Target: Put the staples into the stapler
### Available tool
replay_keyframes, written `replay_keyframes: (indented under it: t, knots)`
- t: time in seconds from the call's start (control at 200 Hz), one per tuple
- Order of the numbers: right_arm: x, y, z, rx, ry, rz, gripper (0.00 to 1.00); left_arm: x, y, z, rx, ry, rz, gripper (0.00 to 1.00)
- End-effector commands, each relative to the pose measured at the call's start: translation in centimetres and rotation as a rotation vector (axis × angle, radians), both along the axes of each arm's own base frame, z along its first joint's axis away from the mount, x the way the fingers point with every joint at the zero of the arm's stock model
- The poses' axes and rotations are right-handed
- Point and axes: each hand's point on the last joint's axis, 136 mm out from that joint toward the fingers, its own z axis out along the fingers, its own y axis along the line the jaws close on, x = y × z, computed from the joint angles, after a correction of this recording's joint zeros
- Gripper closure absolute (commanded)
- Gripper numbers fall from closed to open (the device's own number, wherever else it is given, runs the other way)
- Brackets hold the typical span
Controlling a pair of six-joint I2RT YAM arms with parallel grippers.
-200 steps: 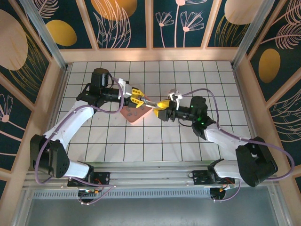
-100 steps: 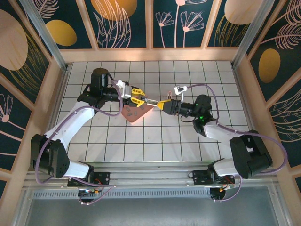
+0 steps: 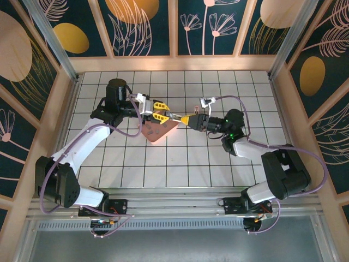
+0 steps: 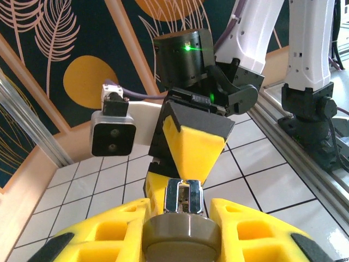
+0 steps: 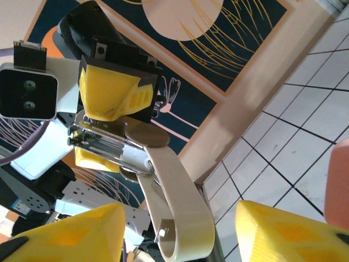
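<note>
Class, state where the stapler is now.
Top view, centre: the stapler hangs between the left gripper, which holds it, and the right gripper, near the pink tray.

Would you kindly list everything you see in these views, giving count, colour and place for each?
stapler: one, cream arm and metal magazine, held above the tray between both hands
tray: one, pink, on the table under the stapler
staples: count unclear, small dark bits, on the tray
table: one, white tiles with dark lines, beneath everything
wall panels: several, dark blue with floral patterns, wood-framed, around the table
left hand: one, yellow fingers, shut on the stapler
right hand: one, yellow fingers, open on either side of the stapler's cream arm
</note>
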Motion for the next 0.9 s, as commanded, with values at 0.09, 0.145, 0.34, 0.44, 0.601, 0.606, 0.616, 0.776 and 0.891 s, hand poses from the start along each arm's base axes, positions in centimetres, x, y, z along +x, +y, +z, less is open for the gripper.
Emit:
replay_keyframes:
  t: [0.09, 0.145, 0.34, 0.44, 0.601, 0.606, 0.616, 0.776, 0.891]
  knots:
    - [-0.7, 0.0, 2.2, 0.069, -0.080, 0.025, 0.65, -1.3, 0.0, 1.4, -0.033, -0.054, -0.041, 0.89]
    - [-0.7, -0.1, 2.2, 0.071, -0.085, 0.018, 0.69, -1.3, 0.0, 1.4, -0.031, -0.055, -0.036, 0.87]
    - [0.6, -1.2, 1.5, 0.034, -0.088, -0.092, 0.90, -0.6, 0.2, 0.3, -0.003, -0.048, 0.034, 0.71]
    - [1.9, -2.0, 0.2, -0.061, -0.079, -0.195, 0.95, 0.3, 0.3, -0.5, 0.020, -0.021, 0.102, 0.59]
    - [4.6, -4.5, -2.4, -0.339, -0.073, -0.436, 0.98, 2.1, 0.7, -1.9, 0.036, 0.063, 0.242, 0.41]
    - [4.7, -4.7, -2.4, -0.353, -0.079, -0.450, 0.99, 2.1, 0.7, -1.9, 0.036, 0.066, 0.244, 0.41]
    - [4.8, -4.9, -2.5, -0.362, -0.079, -0.456, 0.99, 2.3, 0.7, -2.0, 0.035, 0.075, 0.252, 0.41]
    - [5.4, -7.0, -2.9, -0.532, -0.138, -0.575, 1.00, 3.9, 0.8, -3.4, 0.012, 0.265, 0.362, 0.35]
    - [4.9, -6.9, -2.2, -0.573, -0.238, -0.582, 1.00, 4.3, -0.1, -4.6, 0.018, 0.391, 0.397, 0.32]
